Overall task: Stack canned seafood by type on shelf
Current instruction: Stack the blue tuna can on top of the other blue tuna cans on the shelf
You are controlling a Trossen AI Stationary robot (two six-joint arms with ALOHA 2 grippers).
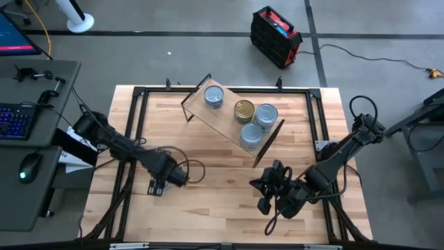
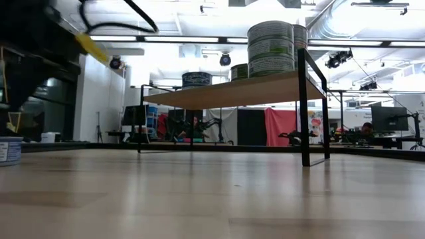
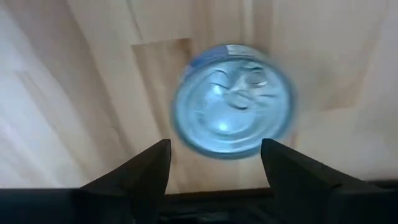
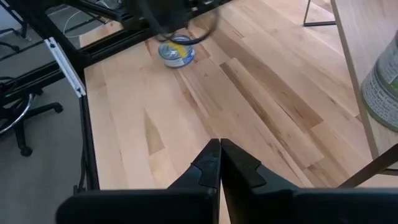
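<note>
Left gripper (image 1: 157,186) sits above a silver-blue can (image 3: 231,99) nr the table's (image 1: 208,208) left edge, fingers (image 3: 146,171) apart, not gripping. I see four can tops on the shelf (image 1: 225,128) mid-table. Right gripper (image 1: 264,196), fingers together, idles nr the front-right.

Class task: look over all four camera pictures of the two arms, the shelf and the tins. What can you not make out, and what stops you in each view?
- High view: the tin under the left tool is hidden by that tool.
- Left wrist view: that tin is blurred; no label readable.
- Low view: it is cut off by the picture's edge.
- Right wrist view: one shelf tin is cut off by the edge.
- High view: stack heights on the shelf cannot be counted from above.
</note>
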